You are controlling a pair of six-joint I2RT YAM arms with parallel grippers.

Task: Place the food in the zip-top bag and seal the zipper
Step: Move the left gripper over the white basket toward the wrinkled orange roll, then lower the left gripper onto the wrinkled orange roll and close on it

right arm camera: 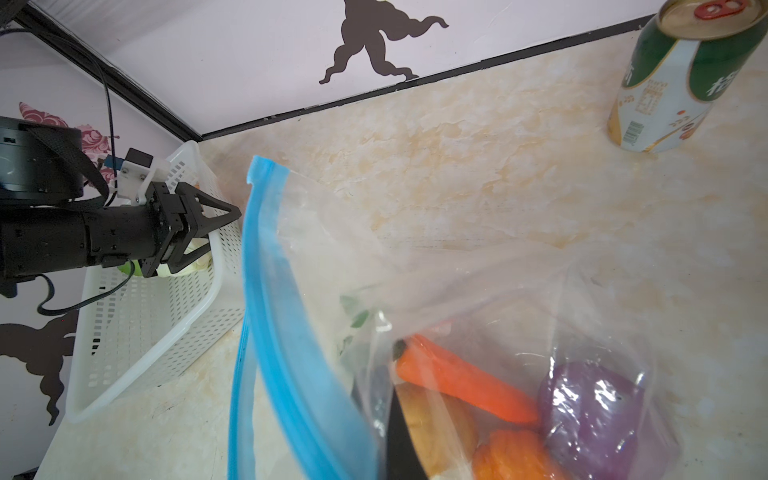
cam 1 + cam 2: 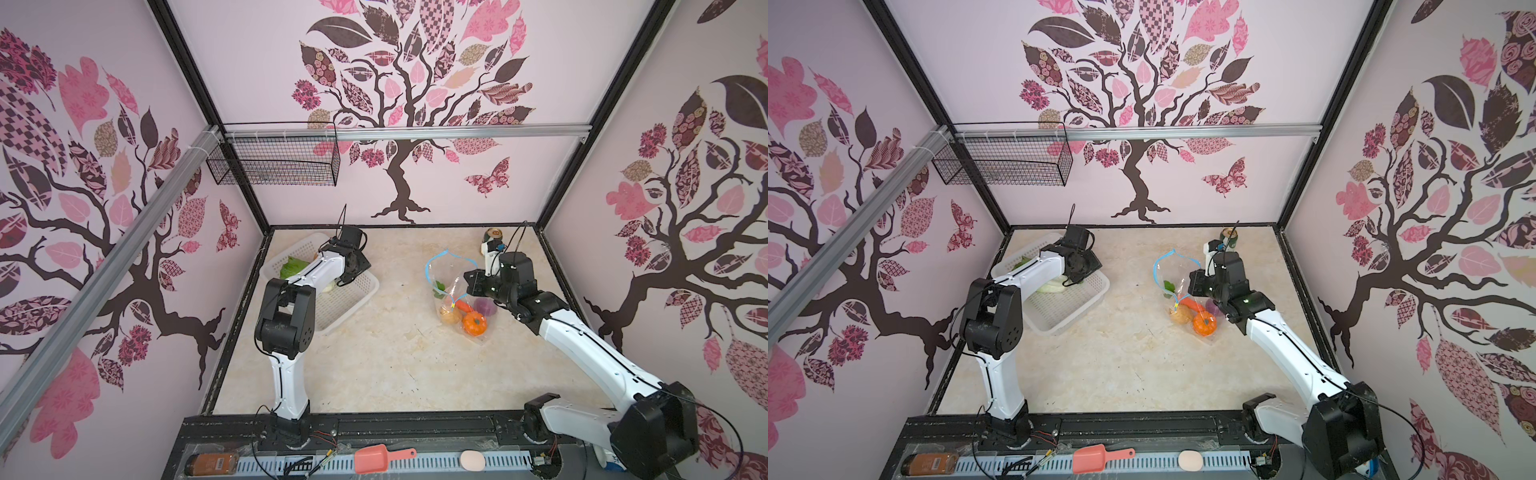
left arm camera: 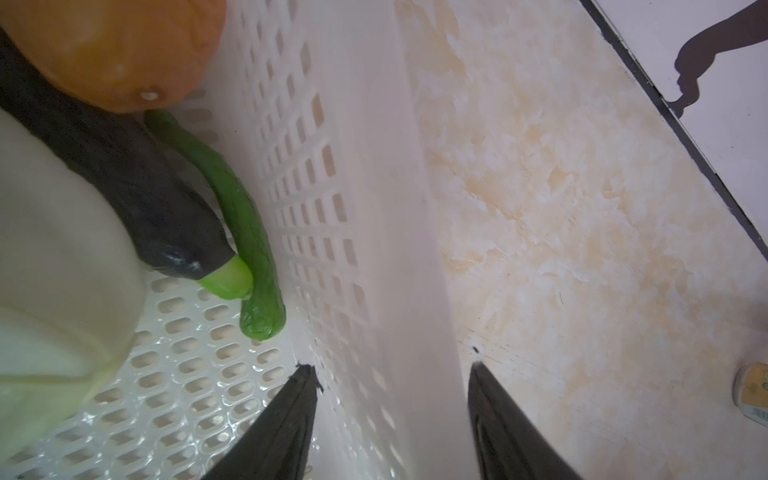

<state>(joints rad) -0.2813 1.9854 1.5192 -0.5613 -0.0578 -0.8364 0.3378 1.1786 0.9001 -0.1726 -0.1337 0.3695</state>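
The clear zip-top bag [image 2: 453,291] lies at the right of the table, its mouth held up and open. The light-blue zipper [image 1: 282,316] loops round that mouth. Inside the bag are a carrot [image 1: 461,382], a purple onion [image 1: 590,411], a pumpkin [image 2: 475,323] and a potato [image 2: 450,317]. My right gripper [image 2: 471,286] is shut on the bag's edge; one black finger [image 1: 401,440] shows through the plastic. A napa cabbage [image 3: 50,249], a dark eggplant [image 3: 124,178], a green vegetable [image 3: 245,232] and a brown potato [image 3: 112,50] lie in the white basket [image 3: 374,208]. My left gripper [image 3: 390,365] is open astride the basket's wall.
The white basket [image 2: 353,297] stands at the back left, near the left wall. A green-white drink can [image 1: 673,79] stands upright at the back right, behind the bag. A black wire basket [image 2: 274,164] hangs on the back wall. A red scoop [image 2: 380,457] lies on the front ledge.
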